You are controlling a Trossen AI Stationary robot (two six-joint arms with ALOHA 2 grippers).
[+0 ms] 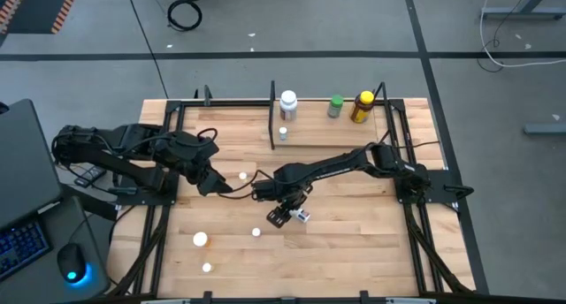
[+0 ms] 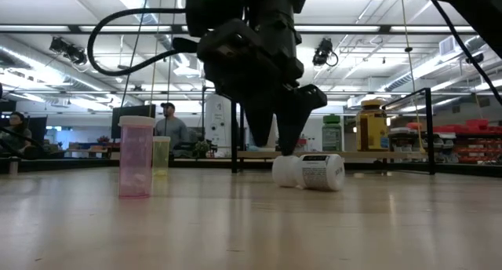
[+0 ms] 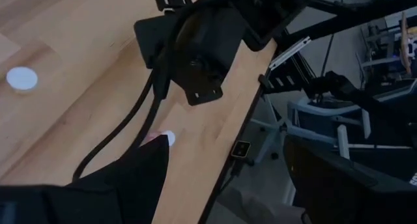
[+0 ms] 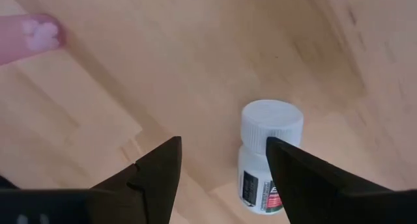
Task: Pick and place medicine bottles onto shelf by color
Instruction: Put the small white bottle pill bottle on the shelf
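Observation:
A white labelled medicine bottle (image 4: 264, 160) lies on its side on the table's middle (image 1: 302, 216) (image 2: 310, 172). My right gripper (image 4: 221, 165) (image 1: 283, 216) (image 2: 282, 148) hangs open just over it, pointing steeply down; one finger (image 4: 306, 178) covers the bottle's side and the other stands clear of it. My left gripper (image 1: 212, 182) waits open to the left, above the table, with nothing between its fingers. On the shelf (image 1: 318, 143) at the far side stand a white bottle (image 1: 288, 103), a green one (image 1: 335, 106), a yellow one (image 1: 362, 107) and a tiny one (image 1: 283, 133). My right gripper is open over the lying white bottle. One finger (image 4: 306, 178) overlaps the bottle's side beside the cap (image 4: 270, 123), but I cannot tell whether it touches it. The bottle rests on the table on its side.
Small bottles stand loose on the table: a pink one (image 2: 136, 156) (image 4: 29, 35), a pale yellow one (image 2: 161, 155), and white-capped ones (image 1: 243, 175) (image 1: 256, 232) (image 1: 201, 239) (image 1: 207, 268). Black frame rails run along both table sides (image 1: 164, 198) (image 1: 416, 207). People show in the room behind (image 2: 167, 125).

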